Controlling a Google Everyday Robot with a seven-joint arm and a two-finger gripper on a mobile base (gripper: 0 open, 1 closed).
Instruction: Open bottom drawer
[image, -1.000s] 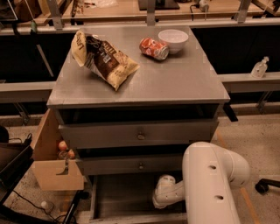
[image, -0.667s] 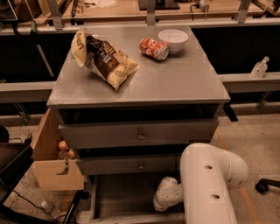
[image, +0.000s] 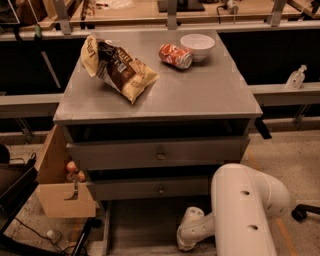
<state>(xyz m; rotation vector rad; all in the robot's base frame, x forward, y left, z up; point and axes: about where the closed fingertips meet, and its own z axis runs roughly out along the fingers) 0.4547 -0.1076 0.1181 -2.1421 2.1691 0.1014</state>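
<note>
Since the earlier frames the white arm (image: 247, 210) has swung back slightly to the right and its wrist sits a little lower; the bottom drawer has slid further out. Bottom drawer (image: 145, 227) stands pulled out at the foot of the grey cabinet (image: 150, 100), lowest of three tiers, its flat grey floor seen from above and its front cut off by the lower edge of the view. Gripper (image: 186, 244) is down at the right side of that open drawer, at the end of the rounded white wrist; whether it is wide or closed cannot be told.

Middle drawer (image: 150, 189) and top drawer (image: 155, 152) are both flat-fronted, each with a small round centre knob, and the top one stands slightly proud of the carcass. Cabinet top is smooth, matt grey. On it lie a crumpled yellow-and-brown chip bag (image: 120, 67) at the left, a red can (image: 176, 55) on its side, and a white bowl (image: 197, 46) just beside the can, its contents not visible.

Cardboard box (image: 65, 200) leans against the cabinet's left side, with round reddish-orange items (image: 74, 171) inside. Speckled concrete floor (image: 280, 150) surrounds the unit. A clear bottle (image: 296, 77) stands on the ledge at the right, and a wooden bench (image: 140, 11) runs behind
</note>
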